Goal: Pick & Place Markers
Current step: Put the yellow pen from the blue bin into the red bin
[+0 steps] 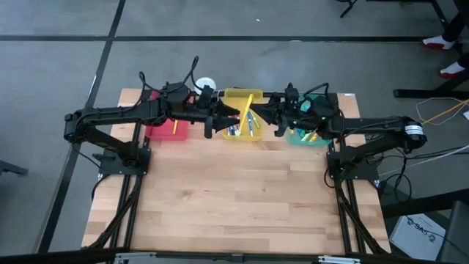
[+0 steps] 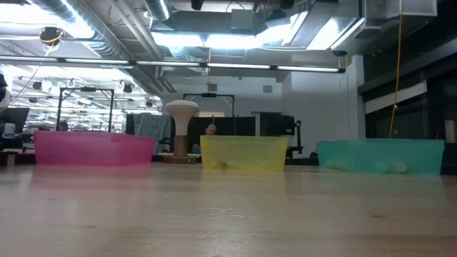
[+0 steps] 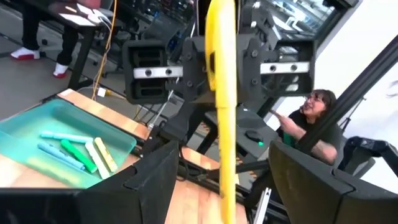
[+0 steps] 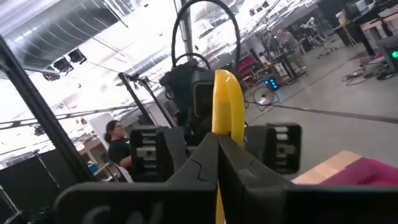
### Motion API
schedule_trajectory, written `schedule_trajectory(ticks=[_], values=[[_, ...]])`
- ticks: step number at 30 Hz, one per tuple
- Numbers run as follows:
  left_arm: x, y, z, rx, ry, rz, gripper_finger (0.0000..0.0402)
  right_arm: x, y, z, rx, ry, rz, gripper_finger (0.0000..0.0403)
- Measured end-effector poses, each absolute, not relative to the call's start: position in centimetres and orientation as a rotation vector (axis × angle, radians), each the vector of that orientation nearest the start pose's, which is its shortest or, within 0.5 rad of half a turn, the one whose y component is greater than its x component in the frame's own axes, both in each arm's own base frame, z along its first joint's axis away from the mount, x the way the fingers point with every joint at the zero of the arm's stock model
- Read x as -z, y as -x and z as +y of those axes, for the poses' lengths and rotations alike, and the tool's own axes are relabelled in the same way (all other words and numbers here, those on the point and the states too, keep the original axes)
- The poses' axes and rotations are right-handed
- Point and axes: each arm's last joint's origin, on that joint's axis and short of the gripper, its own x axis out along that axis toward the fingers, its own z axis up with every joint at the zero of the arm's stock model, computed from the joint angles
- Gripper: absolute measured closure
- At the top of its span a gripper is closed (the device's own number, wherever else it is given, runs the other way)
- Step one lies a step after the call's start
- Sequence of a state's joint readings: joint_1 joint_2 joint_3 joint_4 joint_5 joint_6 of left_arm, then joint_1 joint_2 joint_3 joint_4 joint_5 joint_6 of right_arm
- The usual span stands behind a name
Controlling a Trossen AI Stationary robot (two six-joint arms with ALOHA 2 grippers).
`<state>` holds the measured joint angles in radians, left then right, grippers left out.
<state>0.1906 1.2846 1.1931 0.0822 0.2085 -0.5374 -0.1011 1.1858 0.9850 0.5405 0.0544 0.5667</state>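
Note:
Both grippers meet above the yellow tray [image 1: 236, 95]. My right gripper [image 4: 217, 140] is shut on a yellow marker [image 4: 227, 99]. That marker [image 3: 221, 93] stands upright in the left wrist view, between the spread fingers of my open left gripper [image 3: 224, 149], which do not touch it. From above, the left gripper [image 1: 223, 117] and right gripper [image 1: 267, 114] face each other with the marker [image 1: 250, 103] between them. Several markers [image 3: 74, 149] lie in the teal tray [image 3: 37, 124]. More markers [image 1: 245, 128] lie in the yellow tray. One yellow marker [image 1: 176, 128] lies in the red tray [image 1: 157, 132]. My right gripper pinches the yellow marker partway along its shaft [image 4: 222, 127] between its two fingers [image 4: 202, 162]. It comes in level from the table's right, and the fingers lie across the marker. The marker is lifted clear above the yellow tray and stands upright, with one end [image 4: 225, 78] sticking out past the fingers.
The red tray [image 2: 93, 150], yellow tray [image 2: 243, 153] and teal tray [image 2: 382, 157] stand in a row along the table's far edge. A white-topped object [image 2: 181, 128] stands behind them. The wooden table [image 1: 234, 198] lies bare in front. A person [image 3: 314, 124] sits beyond the table.

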Motion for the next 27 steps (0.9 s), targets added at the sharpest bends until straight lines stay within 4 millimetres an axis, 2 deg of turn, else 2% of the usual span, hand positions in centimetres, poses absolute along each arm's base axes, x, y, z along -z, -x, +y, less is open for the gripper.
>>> schedule_trajectory(ticks=[5, 11, 19, 23, 27], values=[[-39.1, -28.7, 4.6, 0.019, 0.539, 0.036, 0.0159, -40.1, -27.6, -2.2, 0.042, -0.509, -0.365, 0.0403], [-39.1, -28.8, 4.3, 0.028, 0.541, 0.043, 0.0159, -40.6, -29.4, -2.3, 0.065, -0.504, -0.284, 0.0403], [-39.0, -28.9, 3.7, 0.046, 0.528, 0.057, 0.0162, -41.2, -30.4, -2.4, 0.079, -0.477, -0.240, 0.0403], [-39.0, -28.9, 3.7, 0.046, 0.528, 0.058, 0.0176, -41.1, -30.4, -2.4, 0.083, -0.475, -0.226, 0.0403], [-38.9, -28.9, 3.7, 0.045, 0.529, 0.064, 0.0210, -41.0, -30.5, -2.4, 0.085, -0.481, -0.216, 0.0403]])
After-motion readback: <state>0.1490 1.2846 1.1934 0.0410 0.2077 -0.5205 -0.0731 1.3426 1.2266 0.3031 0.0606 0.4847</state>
